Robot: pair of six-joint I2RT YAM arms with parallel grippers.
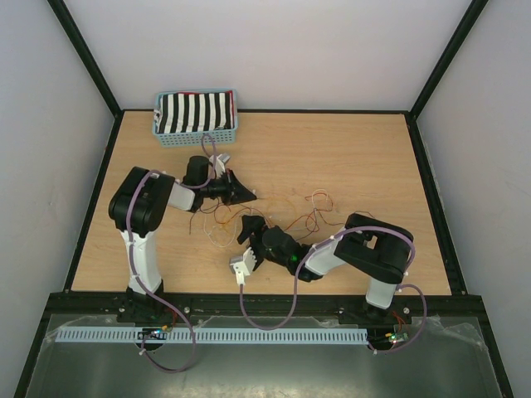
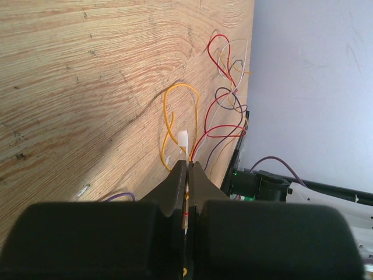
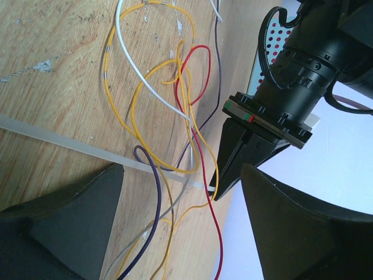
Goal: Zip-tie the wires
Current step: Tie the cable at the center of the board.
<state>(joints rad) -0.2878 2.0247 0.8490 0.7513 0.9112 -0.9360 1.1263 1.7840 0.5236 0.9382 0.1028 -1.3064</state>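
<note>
The thin, flexible wires [image 1: 280, 215] in orange, red, dark purple and pale white lie in loose loops mid-surface, and one end of the bunch is gathered where your left end effector [image 2: 187, 168] is clamped shut, with a white zip-tie end poking out of the same pinch. That grip seems meant to hold the zip tie. The translucent plastic zip tie [image 3: 70, 142] is held up at one end and runs under the loops towards that pinch. Your right end effector [image 3: 182, 170] hangs just above the strands with its jaws wide apart, gripping nothing. The pale wooden surface [image 1: 365, 166] is bare to the right and far side, so move there. The blue plastic basket [image 1: 197, 138] sits close behind your left arm.
</note>
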